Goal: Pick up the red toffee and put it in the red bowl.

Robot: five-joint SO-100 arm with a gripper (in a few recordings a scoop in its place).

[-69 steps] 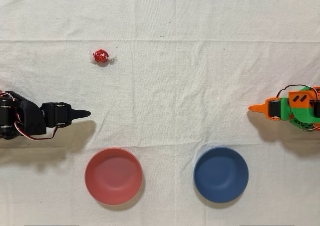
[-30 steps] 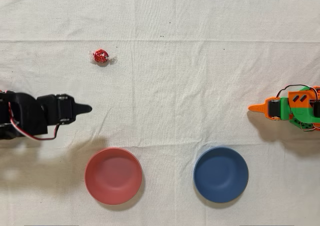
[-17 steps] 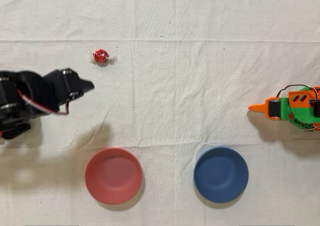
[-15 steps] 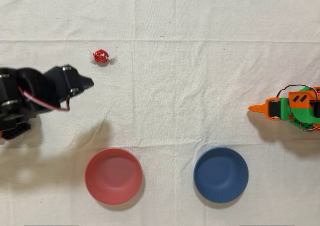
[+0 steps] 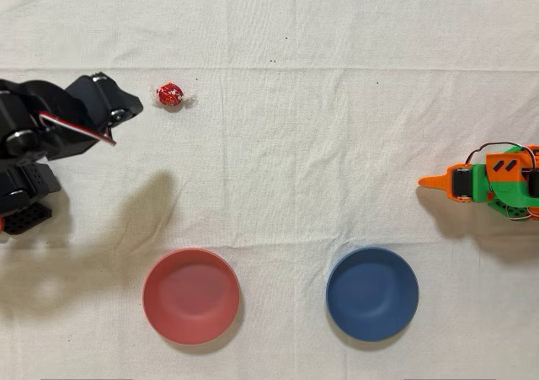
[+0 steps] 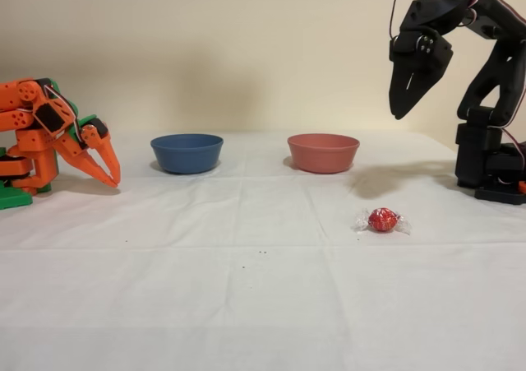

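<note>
The red toffee (image 5: 171, 94) lies on the white cloth in its shiny wrapper with clear twisted ends; in the fixed view the toffee (image 6: 383, 220) sits in front of the bowls. The red bowl (image 5: 191, 296) stands nearer the lower edge of the overhead view, and the same bowl (image 6: 323, 152) holds nothing. My black gripper (image 5: 135, 109) is just left of the toffee in the overhead view. Seen from the side, the gripper (image 6: 399, 113) hangs high above the cloth, pointing down, jaws together and holding nothing.
A blue bowl (image 5: 372, 293) stands to the right of the red one in the overhead view; in the fixed view the blue bowl (image 6: 186, 152) is on the left. The idle orange arm (image 5: 484, 182) rests at the right edge.
My black arm has lifted and swung from beside the red bowl's side of the cloth toward the toffee, its tip now close to the sweet's left. Toffee and bowls have not moved.
</note>
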